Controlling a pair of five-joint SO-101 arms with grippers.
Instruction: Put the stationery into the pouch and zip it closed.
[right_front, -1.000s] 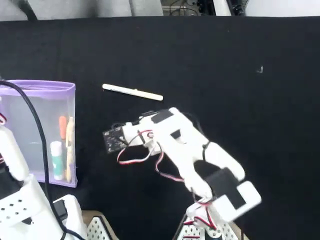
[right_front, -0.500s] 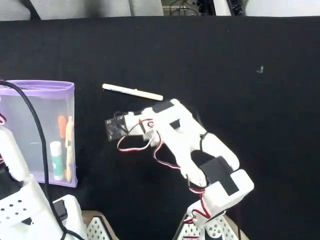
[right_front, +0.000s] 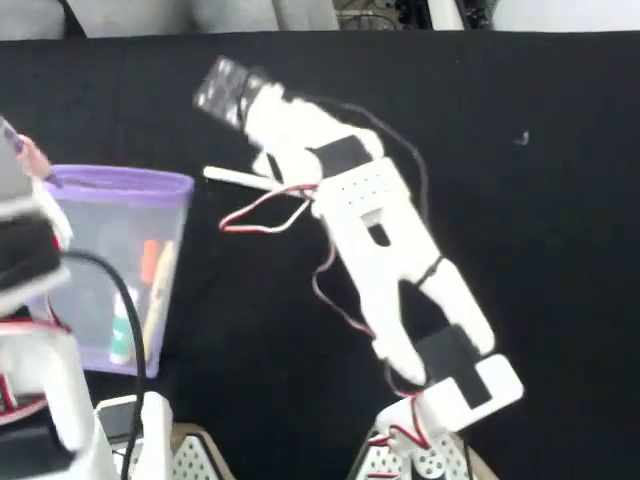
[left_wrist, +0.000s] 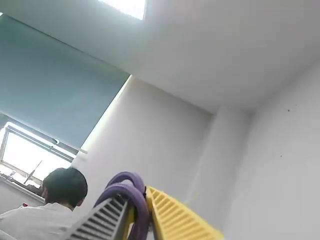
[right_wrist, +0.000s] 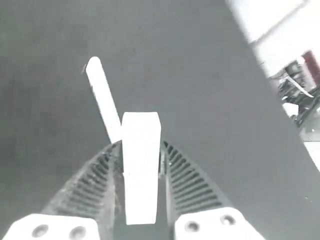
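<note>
A clear pouch (right_front: 105, 265) with a purple rim (right_front: 120, 182) stands at the table's left. It holds an orange marker (right_front: 150, 262) and other stationery. My left gripper (left_wrist: 140, 202) is shut on a purple fold of the pouch (left_wrist: 131, 186), and its camera looks up at the ceiling. A white pen (right_front: 232, 177) lies on the black table, partly under the right arm (right_front: 365, 215). My right gripper (right_wrist: 141, 146) is shut on a white block (right_wrist: 141, 175) and hangs just short of the pen (right_wrist: 102, 97).
The black table (right_front: 520, 230) stretches open to the right and far side. Both arm bases stand at the near edge, the left arm (right_front: 40, 330) close beside the pouch. Red and white cables (right_front: 265, 205) hang from the right arm.
The right arm has swung from the table's middle toward the far side, now over the pen. The pouch has shifted right and its rim has tilted as the left arm rose.
</note>
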